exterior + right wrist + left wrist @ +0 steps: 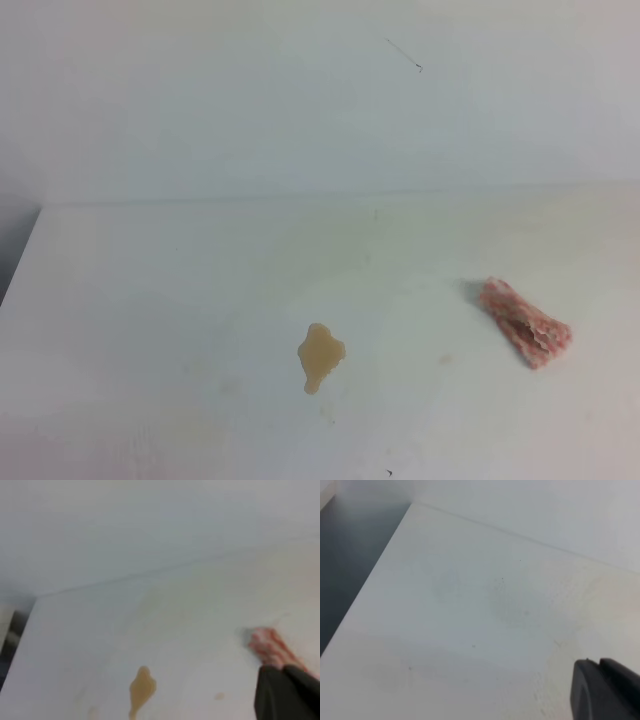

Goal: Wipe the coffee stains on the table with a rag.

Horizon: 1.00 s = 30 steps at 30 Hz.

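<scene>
The coffee stain [319,355] is a tan blotch with a narrow tail on the white table [180,290], near the front middle. The pink-and-white rag [525,335] lies crumpled to the stain's right, with nothing touching it. Neither gripper shows in the exterior high view. In the right wrist view my right gripper [283,672] is at the bottom right, its dark fingers together, hovering just short of the rag [267,645], with the stain [142,687] off to its left. My left gripper [598,666] shows its dark fingers pressed together over bare table [470,605].
A white wall [300,100] rises behind the table's back edge. The table's left edge [20,260] drops to a dark floor [350,555]. A faint brown speck [443,357] lies between stain and rag.
</scene>
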Tool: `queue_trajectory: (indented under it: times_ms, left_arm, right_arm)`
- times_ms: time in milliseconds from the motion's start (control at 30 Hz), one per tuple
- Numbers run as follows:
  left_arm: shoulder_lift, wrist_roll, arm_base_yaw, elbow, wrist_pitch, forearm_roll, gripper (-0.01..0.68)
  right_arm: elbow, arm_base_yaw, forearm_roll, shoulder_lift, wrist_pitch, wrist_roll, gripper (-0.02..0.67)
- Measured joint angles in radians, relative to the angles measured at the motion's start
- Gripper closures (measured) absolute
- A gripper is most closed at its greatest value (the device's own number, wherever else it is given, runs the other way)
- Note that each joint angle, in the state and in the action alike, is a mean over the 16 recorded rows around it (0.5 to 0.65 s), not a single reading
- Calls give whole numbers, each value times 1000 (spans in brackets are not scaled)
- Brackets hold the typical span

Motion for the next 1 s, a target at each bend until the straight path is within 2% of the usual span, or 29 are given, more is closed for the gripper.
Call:
queue_trajectory:
  times_ms: [233, 400, 567, 767, 1000]
  left_arm:
    - [0, 0, 0, 0, 0, 0, 674]
    - [0, 0, 0, 0, 0, 0, 674]
    - [0, 0, 0, 0, 0, 0, 674]
    - [-2, 0, 0, 3, -1, 0, 674]
    - [-2, 0, 0, 3, -1, 0, 674]
  right_arm:
    - [0, 5, 117, 127, 51, -46, 603]
    - [0, 42, 139, 209, 71, -81, 490]
    - [0, 121, 135, 282, 50, -101, 353]
    - [-5, 247, 85, 365, -37, -103, 230]
    - [-30, 341, -94, 479, -150, 14, 206]
